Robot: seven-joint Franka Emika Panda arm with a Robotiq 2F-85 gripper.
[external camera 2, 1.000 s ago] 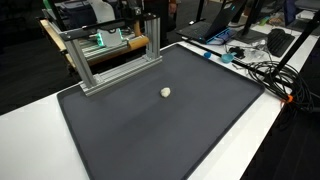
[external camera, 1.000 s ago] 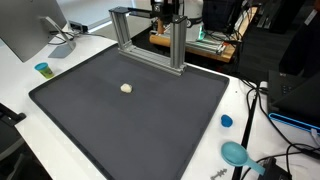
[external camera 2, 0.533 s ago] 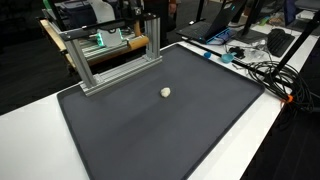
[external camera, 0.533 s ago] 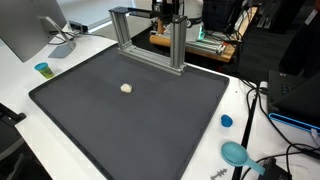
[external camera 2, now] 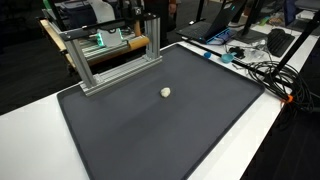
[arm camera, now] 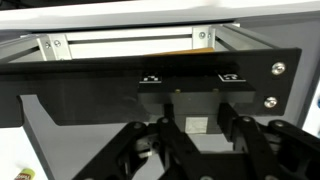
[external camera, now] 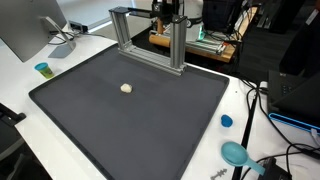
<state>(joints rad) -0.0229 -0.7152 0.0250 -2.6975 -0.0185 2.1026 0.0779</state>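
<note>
Matt dark grey rubbery mat point(external camera: 130, 120), brushed aluminium frame point(external camera: 178, 45), smooth white tabletop point(external camera: 75, 48), pale matt lump point(external camera: 126, 88).

No legible text, but small printed labels on the black tool holder

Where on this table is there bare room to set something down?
Most of the black mat is free: everywhere around the small pale lump, up to the aluminium frame. Crowded: the white table edge with the blue cap, teal object and cables.
</note>
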